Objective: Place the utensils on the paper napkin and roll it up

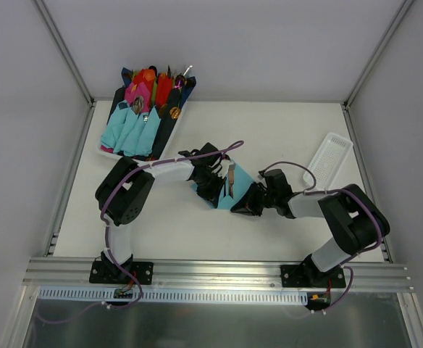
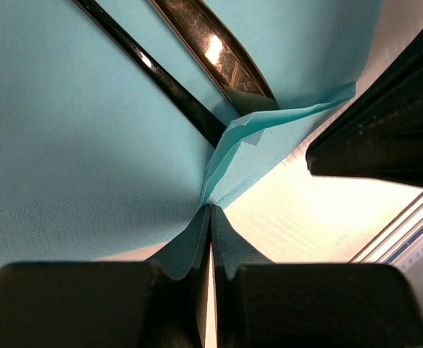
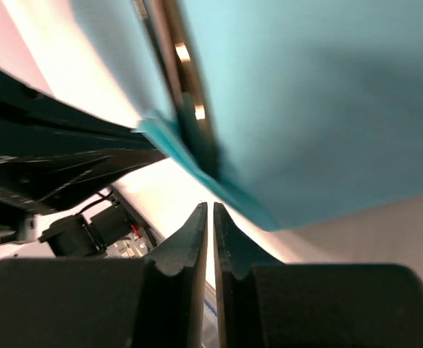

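- The left end effector point(image 2: 210, 210) is closed, pinching a raised fold of the paper napkin point(image 2: 74, 145).
- The right end effector point(image 3: 210, 209) is narrow and empty, just beside the napkin's edge.
- The utensils point(image 2: 211, 51) lie on the napkin at mid-frame of the top view, on the table point(image 1: 284, 130).

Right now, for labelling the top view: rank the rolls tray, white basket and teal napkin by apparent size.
1. rolls tray
2. white basket or teal napkin: unsure, napkin partly covered

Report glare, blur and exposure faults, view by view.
Top external: evenly lit and sharp. Left wrist: sharp, with glare spots on the utensils and the table washed out bright. Right wrist: soft focus, utensils and paper napkin smeared, table blown out at upper left.
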